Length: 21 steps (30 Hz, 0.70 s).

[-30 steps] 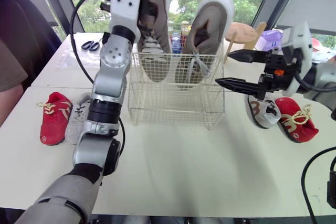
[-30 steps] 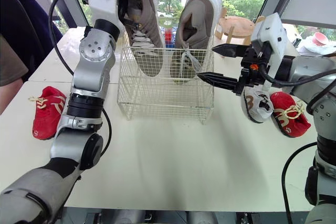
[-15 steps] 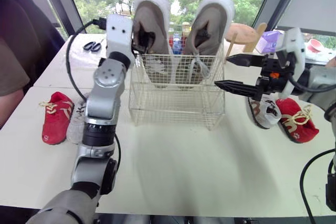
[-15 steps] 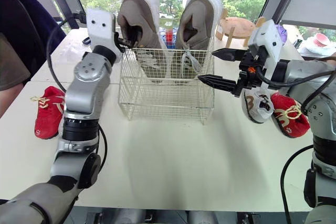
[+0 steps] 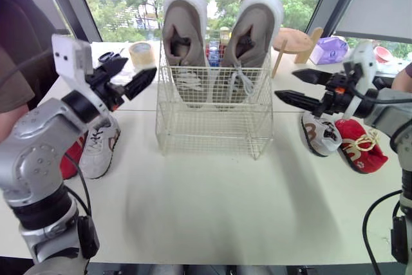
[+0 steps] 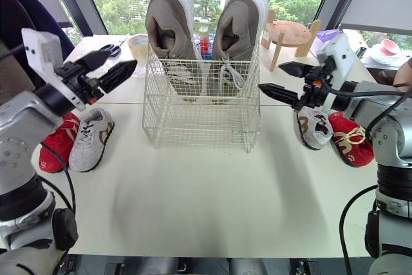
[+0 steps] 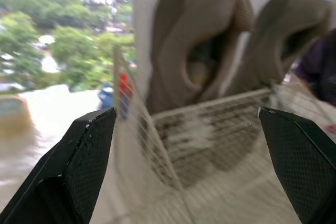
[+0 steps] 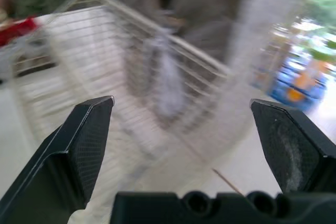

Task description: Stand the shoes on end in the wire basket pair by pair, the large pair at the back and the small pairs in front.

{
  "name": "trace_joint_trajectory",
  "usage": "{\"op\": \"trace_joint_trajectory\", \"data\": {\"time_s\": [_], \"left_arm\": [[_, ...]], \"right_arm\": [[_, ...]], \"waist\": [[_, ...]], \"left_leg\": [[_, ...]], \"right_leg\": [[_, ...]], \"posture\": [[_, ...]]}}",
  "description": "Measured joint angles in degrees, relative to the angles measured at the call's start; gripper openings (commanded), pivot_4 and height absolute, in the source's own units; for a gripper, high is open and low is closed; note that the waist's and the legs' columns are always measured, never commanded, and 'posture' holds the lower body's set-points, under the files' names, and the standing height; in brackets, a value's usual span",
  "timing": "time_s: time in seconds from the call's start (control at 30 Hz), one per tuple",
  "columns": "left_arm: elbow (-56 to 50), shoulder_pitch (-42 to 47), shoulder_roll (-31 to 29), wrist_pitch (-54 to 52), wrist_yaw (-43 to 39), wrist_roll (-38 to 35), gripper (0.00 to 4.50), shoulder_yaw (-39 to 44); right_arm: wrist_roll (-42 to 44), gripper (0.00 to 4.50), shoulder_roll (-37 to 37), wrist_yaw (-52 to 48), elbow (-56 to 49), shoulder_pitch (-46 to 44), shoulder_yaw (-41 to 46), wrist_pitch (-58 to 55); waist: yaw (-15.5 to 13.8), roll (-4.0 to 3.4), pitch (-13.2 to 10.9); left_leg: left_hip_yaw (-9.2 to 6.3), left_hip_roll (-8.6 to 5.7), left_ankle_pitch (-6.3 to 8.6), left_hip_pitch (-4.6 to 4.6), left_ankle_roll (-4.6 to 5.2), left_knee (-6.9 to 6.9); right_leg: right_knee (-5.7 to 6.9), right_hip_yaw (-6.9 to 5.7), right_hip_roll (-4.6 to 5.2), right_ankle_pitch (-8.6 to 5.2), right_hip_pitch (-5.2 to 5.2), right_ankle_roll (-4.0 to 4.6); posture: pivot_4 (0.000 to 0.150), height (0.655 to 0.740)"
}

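Observation:
The wire basket (image 5: 209,120) stands mid-table. Two large taupe shoes stand on end at its back, side by side: one on the left (image 5: 183,24), one on the right (image 5: 254,27). My left gripper (image 5: 140,67) hangs open and empty just left of the basket's top edge. Open and empty too, my right gripper (image 5: 284,84) hovers at the basket's right side. A small white shoe (image 6: 90,138) and a small red shoe (image 6: 56,147) lie on the table to the left. Another small white shoe (image 5: 322,134) and red shoe (image 5: 360,146) lie to the right.
Scissors (image 5: 106,57) and a tape roll (image 5: 140,53) lie behind my left gripper. A wooden stool (image 5: 293,40) and a purple box (image 5: 329,49) sit back right. A person (image 5: 19,43) sits at the left edge.
My left gripper opened, let go of the left large shoe, which now stands in the basket, and drew back down and to the left. The right gripper drifted slightly right.

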<state>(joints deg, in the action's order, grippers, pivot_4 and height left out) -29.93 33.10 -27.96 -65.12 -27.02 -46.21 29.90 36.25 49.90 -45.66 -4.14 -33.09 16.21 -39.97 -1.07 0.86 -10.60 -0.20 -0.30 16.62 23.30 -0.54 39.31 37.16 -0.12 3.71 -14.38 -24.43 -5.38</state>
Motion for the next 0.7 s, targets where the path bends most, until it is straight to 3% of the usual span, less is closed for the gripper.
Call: {"op": "trace_joint_trajectory", "data": {"time_s": [0.13, 0.17, 0.27, 0.47, 0.7], "left_arm": [[-1.98, -3.74, 1.27, -3.42, 0.16, -8.57, 4.44, -1.08], [-2.2, -5.99, 2.55, -4.51, 0.29, -12.24, 4.44, -2.84], [-1.94, -7.28, 3.36, -5.0, 0.6, -14.53, 4.44, -6.48], [-4.81, -11.08, 2.13, -2.67, -0.13, -15.43, 4.44, -15.37], [-9.23, -16.08, 1.41, 0.93, -0.59, -17.14, 4.44, -19.72]], "right_arm": [[-4.2, 4.5, -0.59, 7.33, 2.5, 6.04, 7.75, 4.23], [-4.7, 4.5, -3.0, 9.79, -1.67, 13.77, 12.51, 5.24], [-4.87, 4.5, -8.03, 12.86, -6.02, 21.34, 14.57, 5.61], [-13.53, 4.5, -25.72, 30.64, -12.53, 28.98, 14.15, 14.13], [-17.45, 4.5, -30.46, 35.21, -13.68, 31.67, 9.65, 16.77]], "waist": [[0.15, 0.0, 0.0], [0.15, 0.02, 0.04], [0.55, -0.03, 0.07], [1.0, -0.54, 0.37], [0.72, -0.59, 0.41]], "left_leg": [[-0.01, 0.0, -0.01, -0.02, -0.02, -0.04], [-0.15, 0.04, -0.01, -0.03, -0.03, -0.09], [-0.01, 0.06, -0.06, -0.12, -0.11, -0.1], [0.27, 0.02, -0.07, -0.5, -0.12, -0.16], [0.4, 0.03, -0.03, -0.79, -0.06, -0.2]], "right_leg": [[0.01, 0.01, -0.01, 0.0, 0.01, 0.0], [0.04, 0.05, -0.07, 0.0, 0.04, 0.0], [0.1, 0.16, -0.13, 0.0, 0.01, 0.01], [0.26, 0.62, -0.21, -0.01, 0.13, 0.03], [0.19, 0.8, -0.25, -0.03, 0.39, 0.05]], "posture": [[0.15, 0.74], [0.15, 0.74], [0.15, 0.74], [0.15, 0.74], [0.15, 0.74]]}}
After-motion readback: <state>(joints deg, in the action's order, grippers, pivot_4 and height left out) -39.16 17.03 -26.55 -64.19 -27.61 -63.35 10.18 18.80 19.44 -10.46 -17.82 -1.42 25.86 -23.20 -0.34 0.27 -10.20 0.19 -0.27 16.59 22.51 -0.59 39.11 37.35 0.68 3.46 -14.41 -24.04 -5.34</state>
